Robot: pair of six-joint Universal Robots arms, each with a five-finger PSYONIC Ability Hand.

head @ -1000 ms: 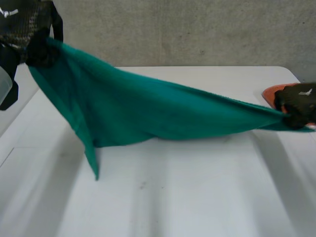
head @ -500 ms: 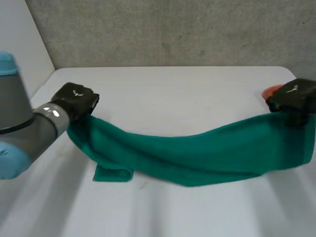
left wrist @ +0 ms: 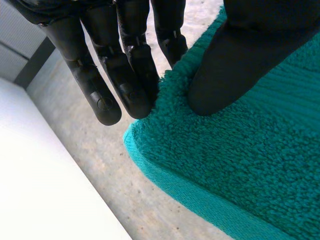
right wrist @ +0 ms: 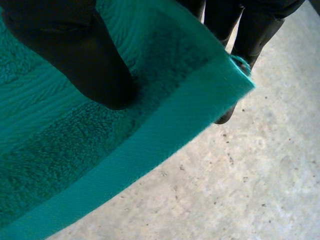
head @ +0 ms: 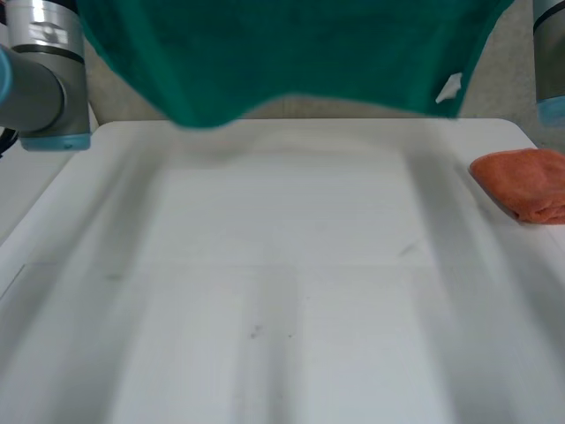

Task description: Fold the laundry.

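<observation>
White table (head: 282, 291) below, grey concrete wall (head: 291, 108) behind, and one green towel (head: 291, 53) hangs in the air between them, spread wide across the upper part of the head view and well clear of the tabletop. Its top edge is cut off by the frame, so the head view takes in the sagging lower edge, which dips lowest toward the left arm's side, and one small white label (head: 449, 87) near the corner on the right arm's side. Two hands hold it, one at each end. The left wrist view shows the left hand (left wrist: 125, 60) close up: its thumb (left wrist: 240, 65) presses the looped pile against the fingers beside a rounded corner, a pinch on the towel. The right wrist view shows the right hand (right wrist: 75, 55) doing likewise, thumb down on the pile just inside the flat woven hem, fingers (right wrist: 250, 35) behind the cloth and mostly hidden by it, next to a corner. In the head view the two arms appear as grey sections with light-blue caps, the left arm (head: 44, 79) and the right arm (head: 549, 53), each at its own side. One folded orange cloth (head: 525, 181) lies on the table at the right arm's edge, partly cut off, well apart from the towel.
</observation>
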